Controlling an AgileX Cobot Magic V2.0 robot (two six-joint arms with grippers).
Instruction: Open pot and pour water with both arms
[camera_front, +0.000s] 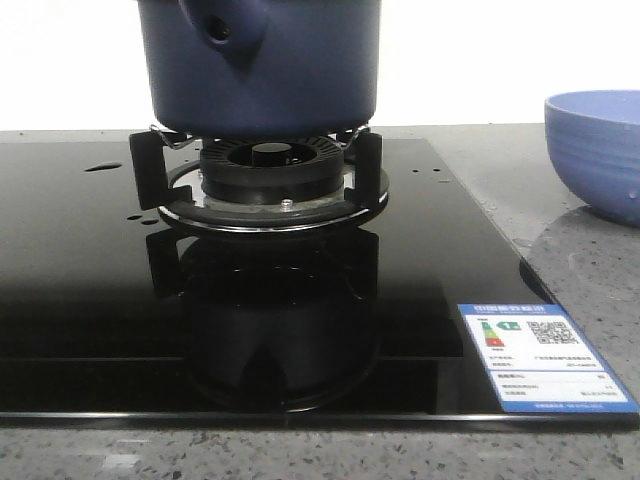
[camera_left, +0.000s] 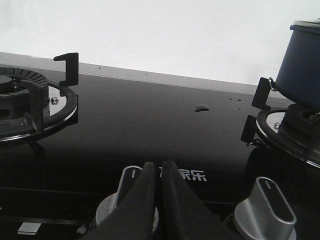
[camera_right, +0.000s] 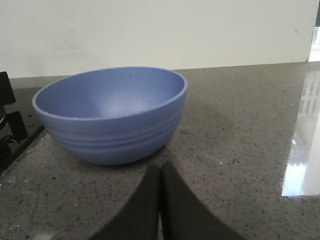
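Observation:
The dark navy pot (camera_front: 260, 70) stands on the burner grate (camera_front: 265, 185), its hollow handle stub (camera_front: 222, 28) facing the camera; its top is cut off by the picture edge. In the left wrist view the pot (camera_left: 302, 65) is far off to one side. Water shows as a small puddle (camera_left: 201, 107) and drops (camera_front: 103, 167) on the black glass. My left gripper (camera_left: 159, 165) is shut and empty, hovering over the stove knobs. Just short of the bowl, my right gripper (camera_right: 160, 167) is shut and empty above the stone counter. Neither gripper appears in the front view.
A light blue ribbed bowl (camera_front: 600, 150) sits empty on the speckled counter (camera_right: 240, 125) right of the black glass cooktop (camera_front: 90, 280). A second burner (camera_left: 25, 100) lies to the left. Two silver knobs (camera_left: 127, 185) (camera_left: 267, 202) line the cooktop's front. An energy label (camera_front: 540, 355) is stuck near its corner.

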